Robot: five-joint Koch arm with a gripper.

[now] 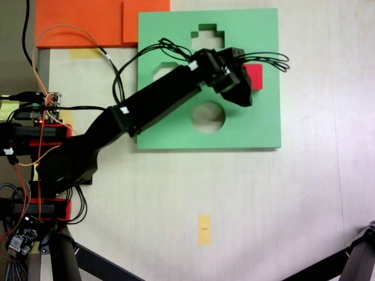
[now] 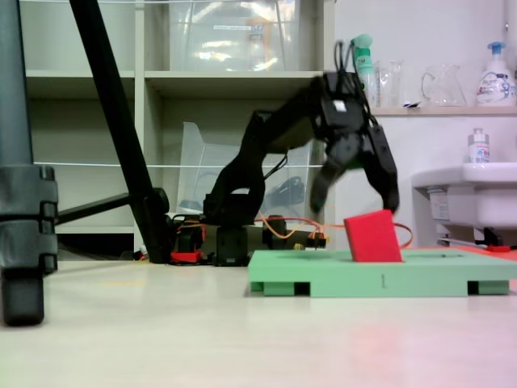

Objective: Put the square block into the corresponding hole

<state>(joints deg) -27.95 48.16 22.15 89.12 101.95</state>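
Note:
The red foam cube [image 1: 254, 76] [image 2: 373, 236] rests tilted on the right part of the green foam board [image 1: 258, 123] [image 2: 339, 279], its lower edge at the board's surface. My gripper [image 1: 239, 86] [image 2: 355, 200] hangs open just above it, one finger on each side, and the right fingertip [image 2: 393, 204] is close to the cube's top corner. The square cutout is hidden under the cube and the gripper. A cross-shaped cutout [image 1: 206, 36], a round one [image 1: 208, 117] and a partly covered octagonal one [image 1: 164, 69] show on the board.
Orange foam sheets [image 1: 88, 23] lie past the board's top left corner. A yellow-orange tape strip [image 1: 204, 228] lies on the table in front. Electronics and cables [image 1: 41, 111] sit by the arm's base. Tripod legs [image 1: 357, 257] [image 2: 113, 121] stand at the table's edges.

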